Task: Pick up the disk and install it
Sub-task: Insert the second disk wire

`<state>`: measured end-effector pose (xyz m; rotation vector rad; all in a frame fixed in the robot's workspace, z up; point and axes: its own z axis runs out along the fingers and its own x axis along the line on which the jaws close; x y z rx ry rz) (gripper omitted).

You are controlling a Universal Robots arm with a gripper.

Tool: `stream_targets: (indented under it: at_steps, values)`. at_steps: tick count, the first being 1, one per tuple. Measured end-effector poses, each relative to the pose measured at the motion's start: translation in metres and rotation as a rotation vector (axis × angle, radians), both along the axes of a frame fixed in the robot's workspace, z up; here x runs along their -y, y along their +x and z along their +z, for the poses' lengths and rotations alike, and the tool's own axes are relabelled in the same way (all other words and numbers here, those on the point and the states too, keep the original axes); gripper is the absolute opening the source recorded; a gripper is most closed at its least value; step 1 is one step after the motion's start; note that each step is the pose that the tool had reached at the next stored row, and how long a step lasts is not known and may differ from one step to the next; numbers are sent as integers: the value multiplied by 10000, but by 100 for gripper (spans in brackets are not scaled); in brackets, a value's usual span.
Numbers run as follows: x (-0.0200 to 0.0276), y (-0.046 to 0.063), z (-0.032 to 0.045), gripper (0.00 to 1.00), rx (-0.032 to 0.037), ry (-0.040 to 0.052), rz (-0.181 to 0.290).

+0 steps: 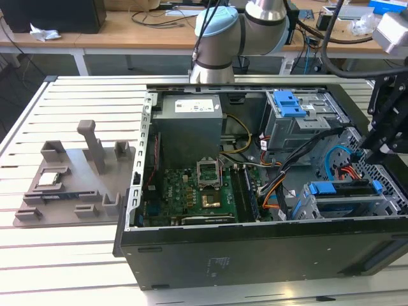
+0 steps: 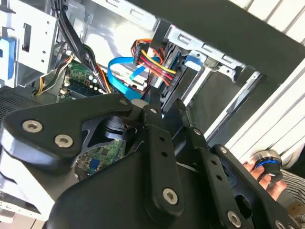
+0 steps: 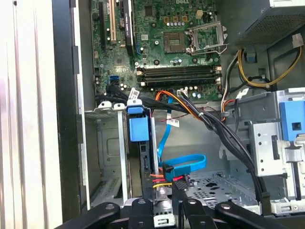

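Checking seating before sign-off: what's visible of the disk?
The disk stands on edge inside the grey metal bay by the case wall. Mostly its blue plastic carrier rail and tab show; the body is largely hidden. A blue flat cable and red-yellow wires reach its end.

Disk (image 1: pixel 344 194) stood on edge in the lower drive bay at the exterior view's right, blue rails along its edges; blue rail end (image 3: pixel 138 129) visible in first wrist view.
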<state>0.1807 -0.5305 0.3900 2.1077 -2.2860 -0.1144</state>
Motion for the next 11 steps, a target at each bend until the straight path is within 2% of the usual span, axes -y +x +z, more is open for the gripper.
stream_targets:
  at_steps: [1, 6, 11]
  values:
    - [-9, -76, -43, 30, 0, 27, -3]
    - [-12, -91, -145, 30, 0, 73, -2]
    - [-13, -91, -153, 30, 0, 72, -1]
